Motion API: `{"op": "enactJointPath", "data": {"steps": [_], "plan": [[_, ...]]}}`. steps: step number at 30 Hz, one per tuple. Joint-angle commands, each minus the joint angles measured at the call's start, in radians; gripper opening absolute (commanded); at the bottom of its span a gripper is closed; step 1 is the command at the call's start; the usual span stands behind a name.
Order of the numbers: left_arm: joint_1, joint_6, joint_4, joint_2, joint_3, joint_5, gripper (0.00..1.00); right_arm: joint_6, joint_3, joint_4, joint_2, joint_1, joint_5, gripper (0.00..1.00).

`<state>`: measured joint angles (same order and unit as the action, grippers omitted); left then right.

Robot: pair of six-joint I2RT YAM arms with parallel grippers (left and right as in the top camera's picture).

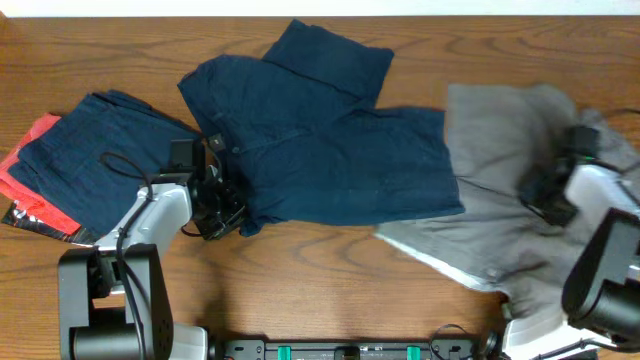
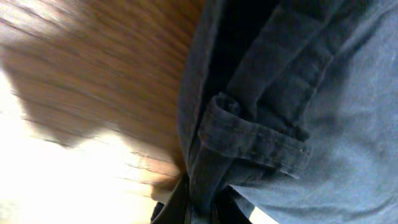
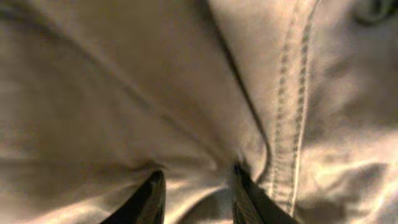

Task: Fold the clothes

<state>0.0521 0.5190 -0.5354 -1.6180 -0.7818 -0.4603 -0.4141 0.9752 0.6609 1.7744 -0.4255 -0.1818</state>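
Note:
A large dark navy garment (image 1: 320, 140) lies spread in the middle of the table. My left gripper (image 1: 222, 212) is at its lower left corner. In the left wrist view the gripper (image 2: 202, 210) is shut on a bunched edge of this navy cloth (image 2: 298, 93), just below a belt loop (image 2: 249, 134). A light grey garment (image 1: 500, 190) lies rumpled at the right. My right gripper (image 1: 545, 195) moves fast across it. Its fingers (image 3: 152, 196) stand apart, tips pressed into the grey cloth (image 3: 124, 81), with a soft fold between them beside a stitched seam (image 3: 289, 124).
A second navy garment (image 1: 90, 150) lies folded at the left, on top of a red one (image 1: 30, 195) by the table's left edge. Bare wood (image 1: 300, 280) runs along the front of the table, between the two arm bases.

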Motion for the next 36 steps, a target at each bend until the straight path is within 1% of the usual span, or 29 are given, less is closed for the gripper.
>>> {"op": "enactJointPath", "data": {"steps": [1, 4, 8, 11, 14, 18, 20, 23, 26, 32, 33, 36], "plan": [[0.015, -0.018, -0.006, 0.018, -0.013, 0.023, 0.06, -0.102, 0.048, 0.102, 0.066, -0.135, -0.129, 0.34], [0.015, -0.018, -0.023, 0.018, -0.013, 0.024, 0.06, -0.099, 0.161, 0.188, 0.063, -0.189, -0.066, 0.33], [0.015, -0.027, -0.041, 0.018, -0.013, 0.024, 0.06, -0.024, 0.28, 0.263, 0.039, -0.181, 0.017, 0.34], [0.015, -0.03, -0.044, 0.018, -0.013, 0.024, 0.06, 0.042, 0.322, 0.277, -0.009, -0.135, 0.122, 0.36], [0.015, -0.029, -0.053, 0.018, -0.013, 0.024, 0.06, 0.1, 0.325, 0.296, -0.068, -0.068, 0.201, 0.36], [0.015, -0.03, -0.067, 0.018, -0.013, 0.025, 0.06, 0.123, 0.318, 0.415, -0.099, 0.052, 0.22, 0.36], [0.015, -0.029, -0.067, 0.018, -0.013, 0.025, 0.06, 0.125, 0.287, 0.435, -0.099, 0.108, 0.224, 0.36], [0.015, -0.03, -0.067, 0.018, -0.013, 0.025, 0.06, 0.124, 0.217, 0.42, -0.099, 0.176, 0.224, 0.36], [0.015, -0.03, -0.067, 0.018, -0.013, 0.025, 0.06, 0.105, 0.109, 0.345, -0.099, 0.238, 0.224, 0.36], [0.015, -0.03, -0.067, 0.018, -0.013, 0.025, 0.06, 0.066, -0.1, 0.188, -0.099, 0.29, 0.221, 0.36], [0.015, -0.03, -0.068, 0.018, -0.013, 0.025, 0.06, 0.046, -0.127, 0.175, -0.099, 0.288, 0.206, 0.36], [0.015, -0.029, -0.072, 0.018, -0.013, 0.025, 0.06, -0.101, -0.196, 0.175, -0.099, 0.268, 0.05, 0.37]]}}
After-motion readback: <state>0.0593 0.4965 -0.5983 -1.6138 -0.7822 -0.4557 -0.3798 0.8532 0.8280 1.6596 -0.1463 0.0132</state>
